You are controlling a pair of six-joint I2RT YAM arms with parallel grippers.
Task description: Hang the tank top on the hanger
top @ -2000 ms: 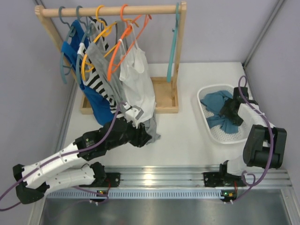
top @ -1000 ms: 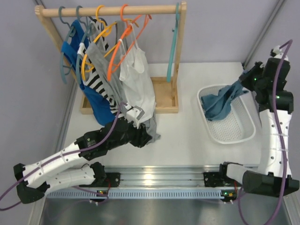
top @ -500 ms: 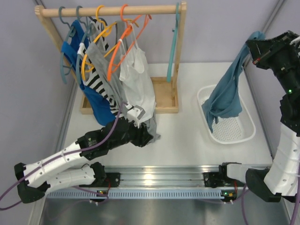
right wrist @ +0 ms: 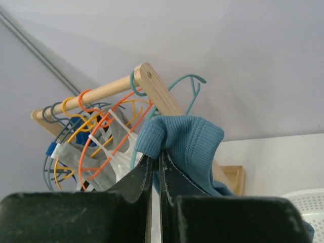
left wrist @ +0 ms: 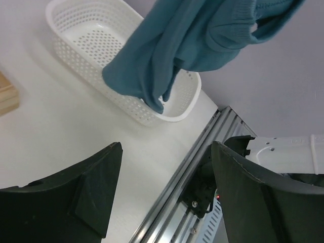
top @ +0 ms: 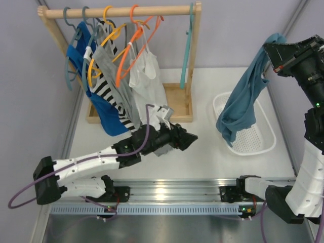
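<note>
Left hand [top: 188, 139]: spread wide, holding nothing.
Right hand [right wrist: 156, 158]: clenched on the tank top [top: 243, 101], high above the basket [top: 269, 140].

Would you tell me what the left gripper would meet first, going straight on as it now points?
Probably the hanging lower end of the dusty teal-blue tank top, dangling over the white perforated plastic basket. Depth is unclear, so the left gripper might pass beneath it and reach the basket.
</note>
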